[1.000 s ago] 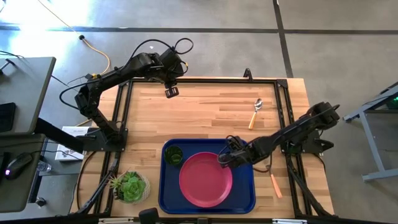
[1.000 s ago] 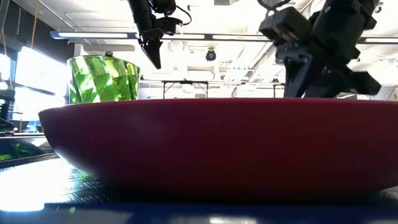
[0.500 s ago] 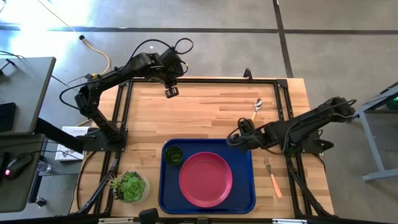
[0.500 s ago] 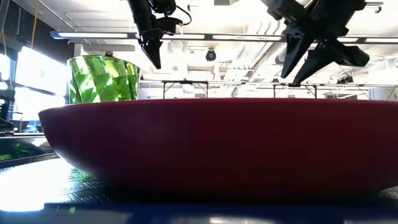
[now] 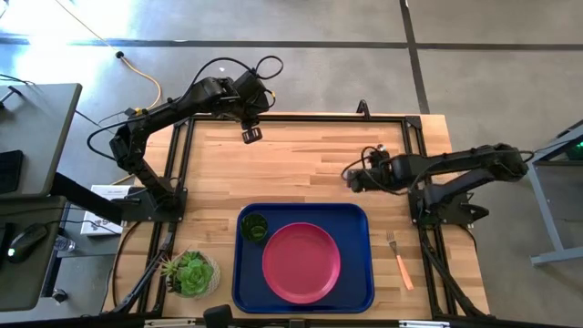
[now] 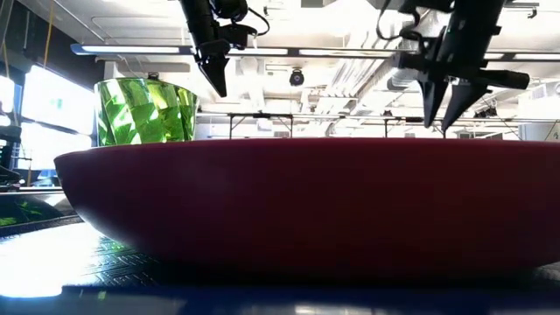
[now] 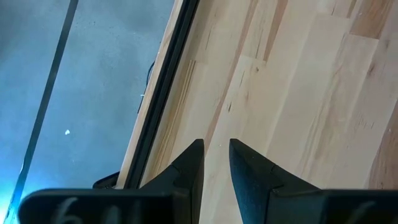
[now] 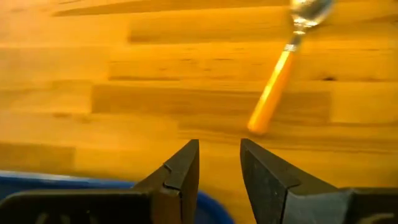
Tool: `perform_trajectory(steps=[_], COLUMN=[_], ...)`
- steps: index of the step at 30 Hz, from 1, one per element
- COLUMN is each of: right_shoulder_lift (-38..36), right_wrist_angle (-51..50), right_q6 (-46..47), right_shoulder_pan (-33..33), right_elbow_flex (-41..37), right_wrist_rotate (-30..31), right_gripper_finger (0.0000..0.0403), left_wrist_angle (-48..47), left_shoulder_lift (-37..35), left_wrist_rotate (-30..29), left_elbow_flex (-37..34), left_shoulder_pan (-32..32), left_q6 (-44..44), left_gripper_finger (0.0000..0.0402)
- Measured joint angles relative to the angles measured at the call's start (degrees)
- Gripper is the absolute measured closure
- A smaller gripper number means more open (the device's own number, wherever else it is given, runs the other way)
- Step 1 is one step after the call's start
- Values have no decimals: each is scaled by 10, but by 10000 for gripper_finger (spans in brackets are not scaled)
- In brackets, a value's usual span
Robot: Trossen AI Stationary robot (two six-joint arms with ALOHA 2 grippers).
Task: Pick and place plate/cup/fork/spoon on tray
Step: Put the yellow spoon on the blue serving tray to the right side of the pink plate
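The pink plate (image 5: 301, 262) and the dark-green cup (image 5: 254, 228) stand on the blue tray (image 5: 361, 215) at the table's near edge. The plate fills the low view (image 6: 297, 201), with the cup (image 6: 144, 112) behind it. The spoon (image 5: 374, 164) lies on the wood at the far right, and the fork (image 5: 399, 260) lies right of the tray. My right gripper (image 5: 349, 178) hovers just beyond the tray's far right corner, narrowly open and empty. The spoon's handle end (image 8: 261, 121) lies just ahead of its fingertips (image 8: 219, 149). My left gripper (image 5: 251, 135) hangs slightly open and empty over the table's far left part.
A potted succulent (image 5: 189, 271) stands left of the tray near the front edge. Bare wood (image 5: 301, 164) lies between the tray and the far edge. A black frame rail (image 7: 163, 93) runs along the table's edge below my left gripper.
My right gripper has left the plate's right rim on the tray and gone up and toward the table's far edge, toward the spoon. Its fingers stand as far apart as before. The plate rests still on the tray.
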Motion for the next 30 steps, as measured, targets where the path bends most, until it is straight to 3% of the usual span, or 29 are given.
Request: perform_trajectory(steps=[6,15,25,30], right_shoulder_lift=[0,0,0,0], right_wrist_angle=[-25,-22,138,171], right_q6=[-51,-90,-90,-90], right_shoulder_pan=[-68,-168,-231,-261], right_elbow_flex=[0,-17,-133,-170], right_wrist_rotate=[-27,-69,-111,-117], right_gripper_finger=[290,238,249,256], left_wrist_angle=[0,0,0,0], left_shoulder_lift=[0,0,0,0], left_wrist_rotate=[0,0,0,0], left_elbow_flex=[0,0,0,0], left_shoulder_pan=[0,1,1,1], left_q6=[0,4,4,4], left_gripper_finger=[337,337,337,337])
